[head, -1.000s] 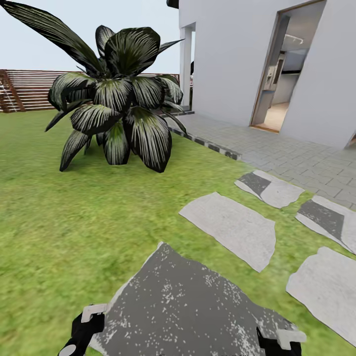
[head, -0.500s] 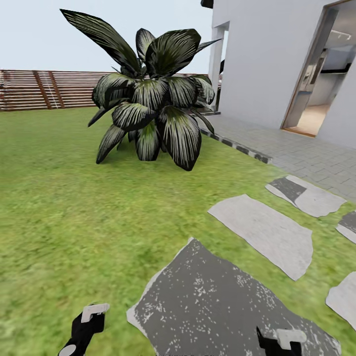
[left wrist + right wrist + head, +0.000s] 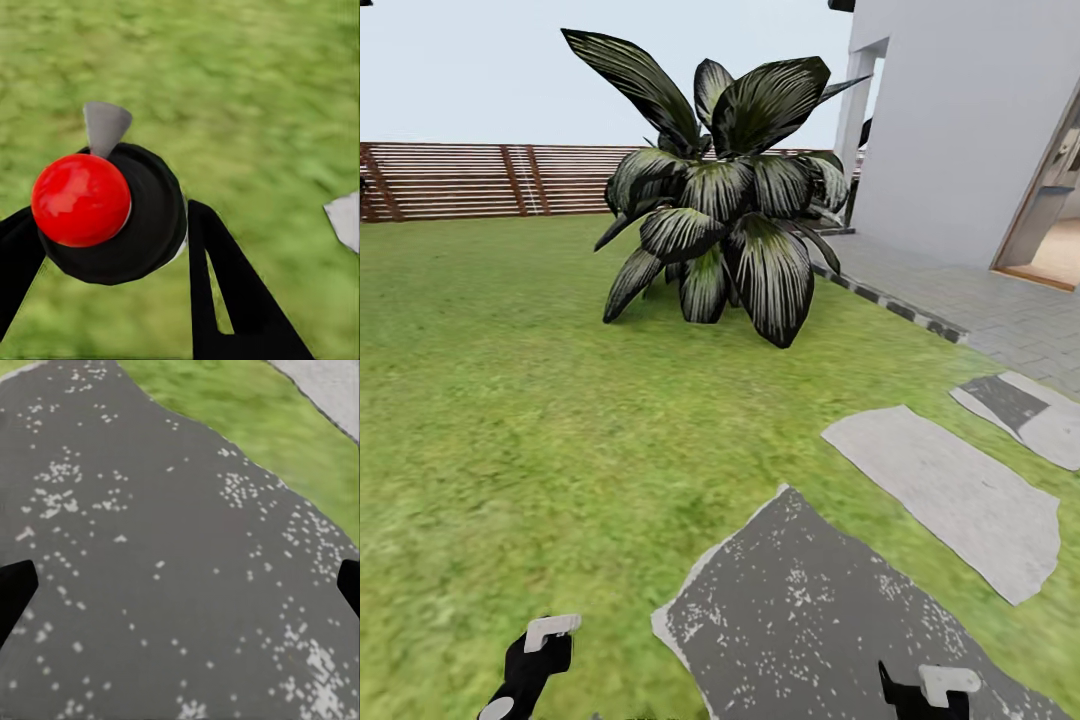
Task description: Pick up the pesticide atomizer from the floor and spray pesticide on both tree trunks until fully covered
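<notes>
Garden lawn (image 3: 510, 400): the largest item, green grass running from my feet to the far boundary and around every stone.
House wall (image 3: 960, 130): pale grey, tall, on my right beyond the grass, with an open doorway (image 3: 1050, 220) at the head view's edge.
Fence (image 3: 460, 180): brown horizontal slats, closing the far side of the lawn on my left.
Paved strip (image 3: 980, 300): grey blocks laid along the foot of the house wall, edged by a dark and light kerb against the grass.
Bush (image 3: 730, 210): broad, dark, striped leaves, rooted in the grass ahead of me and near the kerb.
Dark stone (image 3: 830, 620): a flat grey slab speckled white, set in the lawn directly below my right arm.
Pale stones (image 3: 950, 490): lighter flat slabs farther out on my right, separated from the dark one by grass.
Left pincer (image 3: 530, 660): low on my left over grass, its two black fingers closed against the sides of the sprayer.
Right pincer (image 3: 925, 690): low on my right over the dark stone. Its finger ends stand wide apart with nothing between them.
Sprayer (image 3: 154, 225): round black body, held in my left pincer above the grass.
Red ball (image 3: 81, 199): glossy, on the sprayer's body.
Grey spout (image 3: 105, 126): a small wedge beside the ball.
</notes>
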